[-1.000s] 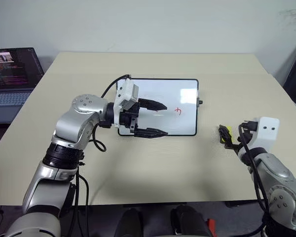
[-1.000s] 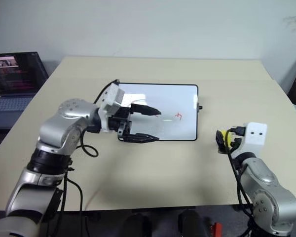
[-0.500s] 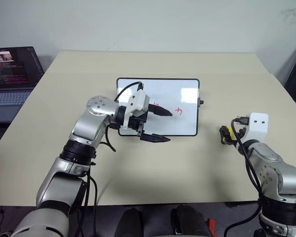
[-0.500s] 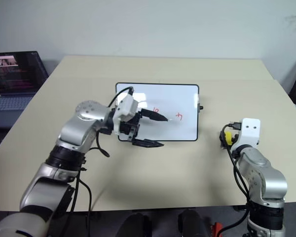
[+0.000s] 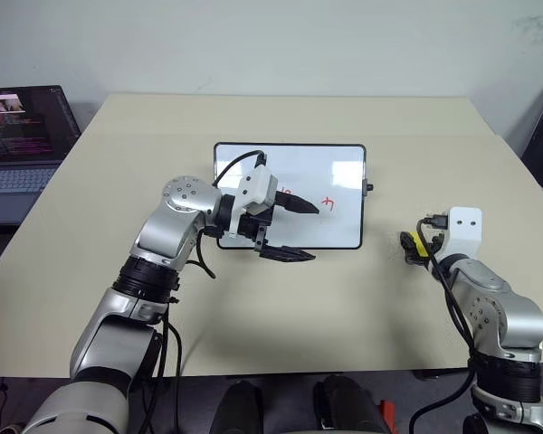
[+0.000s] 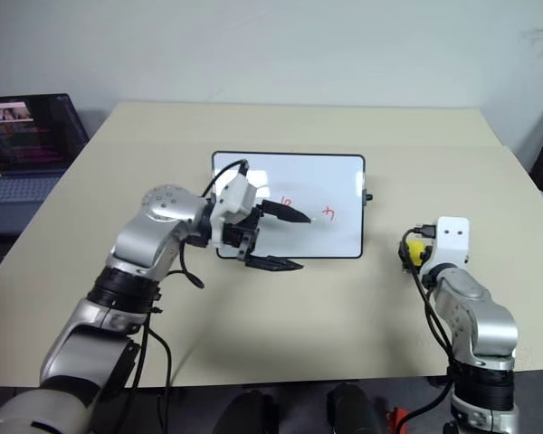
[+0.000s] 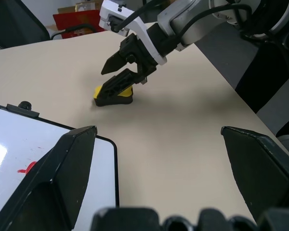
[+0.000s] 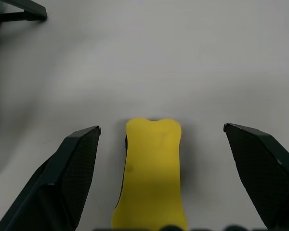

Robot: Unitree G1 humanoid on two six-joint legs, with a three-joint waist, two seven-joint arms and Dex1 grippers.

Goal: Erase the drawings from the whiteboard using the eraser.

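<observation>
On beige tabletop (image 5: 281, 307): whiteboard (image 5: 339, 172), left fingers (image 5: 297, 203) spread above it; right fingers (image 8: 72, 173) released, straddling yellow eraser (image 8: 151, 168).

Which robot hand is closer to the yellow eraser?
Right. The right gripper is open around the eraser, a finger on each side. The left gripper is over at the whiteboard.

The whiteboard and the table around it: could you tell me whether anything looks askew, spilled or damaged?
Nothing stands out. The small black-framed glossy whiteboard lies flat and square on the beige table, red marker drawings unsmeared. The yellow sponge eraser lies on the table between the open right gripper's fingers. The open left gripper hovers over the board.
</observation>
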